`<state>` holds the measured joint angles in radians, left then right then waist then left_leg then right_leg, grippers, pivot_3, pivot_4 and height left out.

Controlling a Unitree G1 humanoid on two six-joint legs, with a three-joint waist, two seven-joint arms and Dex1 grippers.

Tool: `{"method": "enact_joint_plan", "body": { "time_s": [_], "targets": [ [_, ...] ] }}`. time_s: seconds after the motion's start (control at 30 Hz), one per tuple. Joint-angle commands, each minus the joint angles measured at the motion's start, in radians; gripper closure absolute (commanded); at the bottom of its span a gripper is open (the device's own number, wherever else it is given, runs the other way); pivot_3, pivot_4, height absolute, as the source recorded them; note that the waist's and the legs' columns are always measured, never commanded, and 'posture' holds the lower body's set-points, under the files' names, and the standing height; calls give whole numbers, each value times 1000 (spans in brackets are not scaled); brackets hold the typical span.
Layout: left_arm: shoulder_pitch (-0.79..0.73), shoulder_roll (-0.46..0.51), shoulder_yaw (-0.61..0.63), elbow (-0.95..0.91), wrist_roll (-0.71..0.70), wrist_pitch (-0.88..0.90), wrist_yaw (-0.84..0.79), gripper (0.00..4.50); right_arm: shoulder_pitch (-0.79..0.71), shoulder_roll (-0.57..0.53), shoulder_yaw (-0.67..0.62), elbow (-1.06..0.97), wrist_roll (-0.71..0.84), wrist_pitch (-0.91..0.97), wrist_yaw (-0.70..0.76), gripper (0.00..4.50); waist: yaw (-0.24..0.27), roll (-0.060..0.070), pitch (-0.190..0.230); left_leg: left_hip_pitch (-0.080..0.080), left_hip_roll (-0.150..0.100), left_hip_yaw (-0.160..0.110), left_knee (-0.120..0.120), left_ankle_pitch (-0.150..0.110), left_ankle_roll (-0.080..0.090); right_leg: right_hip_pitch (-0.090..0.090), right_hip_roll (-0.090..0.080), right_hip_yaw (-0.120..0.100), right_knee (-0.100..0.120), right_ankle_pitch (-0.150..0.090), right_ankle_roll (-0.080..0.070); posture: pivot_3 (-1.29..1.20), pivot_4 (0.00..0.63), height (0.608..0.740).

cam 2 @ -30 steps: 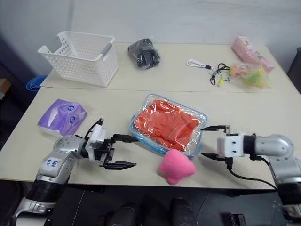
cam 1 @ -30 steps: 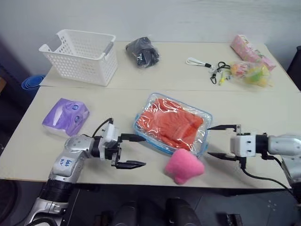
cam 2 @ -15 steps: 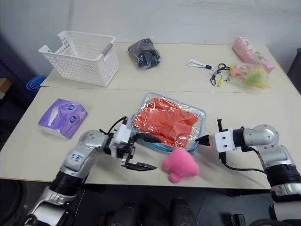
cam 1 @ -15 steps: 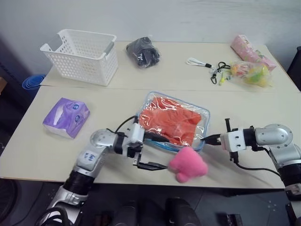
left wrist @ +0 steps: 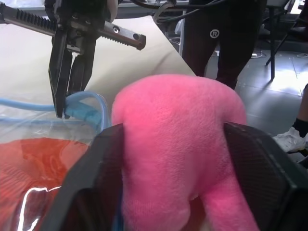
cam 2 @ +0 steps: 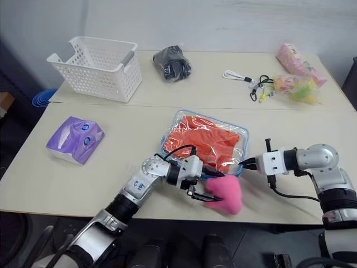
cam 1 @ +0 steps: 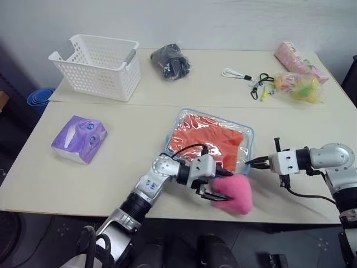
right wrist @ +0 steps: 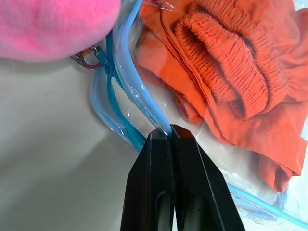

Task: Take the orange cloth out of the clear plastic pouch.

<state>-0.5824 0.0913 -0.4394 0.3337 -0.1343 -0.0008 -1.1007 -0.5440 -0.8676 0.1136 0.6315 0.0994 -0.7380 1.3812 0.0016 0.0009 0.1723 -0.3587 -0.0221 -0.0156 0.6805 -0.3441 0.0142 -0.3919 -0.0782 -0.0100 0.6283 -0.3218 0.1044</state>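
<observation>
The clear plastic pouch (cam 1: 247, 135) lies flat at the table's front centre, with the orange cloth (cam 1: 209, 139) folded inside it. My right gripper (cam 1: 251, 163) is shut on the pouch's light blue edging at its near right corner. The right wrist view shows that edging pinched at its tips (right wrist: 171, 131), next to the zipper pull. My left gripper (cam 1: 218, 186) reaches in from the left in front of the pouch. Its fingers press both sides of the pink plush toy (left wrist: 178, 125), which rests against the pouch's front edge.
A white basket (cam 1: 100, 64) stands at the back left, and a purple tissue pack (cam 1: 78, 138) lies at the left. At the back are a black bundle (cam 1: 170, 60), cords (cam 1: 245, 78), a crinkly bag (cam 1: 301, 86) and a pink pack (cam 1: 298, 58). A person's legs (left wrist: 226, 43) stand beyond the table.
My left gripper swept right along the table's front and closed around the pink plush toy, nudging it right. My right gripper closed on the pouch's corner and stayed there.
</observation>
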Motion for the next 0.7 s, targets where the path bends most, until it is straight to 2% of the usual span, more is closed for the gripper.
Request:
{"method": "enact_joint_plan", "body": {
  "time_s": [0.03,0.27,0.47,0.7],
  "targets": [
    [-9,-6,-7,6,12,-2,-2,2426,3,-29,-27,9,18,-11,-3,4500,0,0,0,0,0,0,0,0,0,0,0,0,0,0,0,0,150,740],
    [-5,53,21,-22,-6,-3,-64,4458,19,-52,-44,65,36,-42,8,4500,4,0,0,0,0,0,0,0,0,0,0,0,0,0,0,0,150,740],
    [-5,234,137,-57,-78,8,-160,4486,33,-77,-54,91,97,-55,74,4500,-4,1,0,0,1,-1,0,0,-1,0,0,-1,0,0,0,0,150,740],
    [-52,466,262,85,-68,0,-207,4486,52,-94,-62,85,141,-64,108,4500,-4,1,0,0,1,-2,0,0,-1,0,0,-1,0,0,0,0,150,740]
  ]
}}
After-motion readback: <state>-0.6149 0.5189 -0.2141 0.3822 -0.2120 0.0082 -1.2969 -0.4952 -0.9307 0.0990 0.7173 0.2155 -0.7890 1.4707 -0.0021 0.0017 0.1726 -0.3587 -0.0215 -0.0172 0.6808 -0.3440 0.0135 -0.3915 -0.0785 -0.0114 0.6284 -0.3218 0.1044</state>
